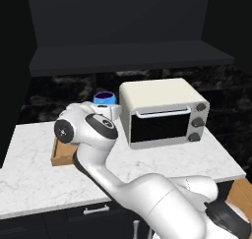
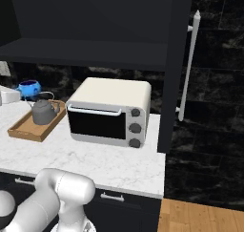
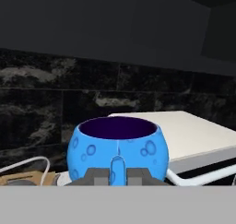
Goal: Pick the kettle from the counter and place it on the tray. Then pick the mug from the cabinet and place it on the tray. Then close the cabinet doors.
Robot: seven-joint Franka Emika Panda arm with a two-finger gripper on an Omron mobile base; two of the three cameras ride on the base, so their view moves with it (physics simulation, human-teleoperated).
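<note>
My gripper (image 3: 117, 174) is shut on the handle of the bright-blue mug (image 3: 117, 147), which stays upright with its dark purple inside showing. From the base, the mug (image 1: 104, 98) (image 2: 29, 88) hangs above the counter (image 1: 39, 174) at the far end of the wooden tray (image 2: 29, 129). The dark-grey kettle (image 2: 44, 111) stands on that tray. In the left base view my arm hides most of the tray (image 1: 60, 156). Above, the black cabinet (image 1: 128, 56) is open and its door (image 2: 177, 59) swings out at the right.
A cream toaster oven (image 1: 162, 112) (image 2: 109, 111) stands on the counter just right of the tray. The door's long silver handle (image 2: 189, 64) sticks out beyond it. Dark drawers (image 2: 112, 197) run under the counter's front edge.
</note>
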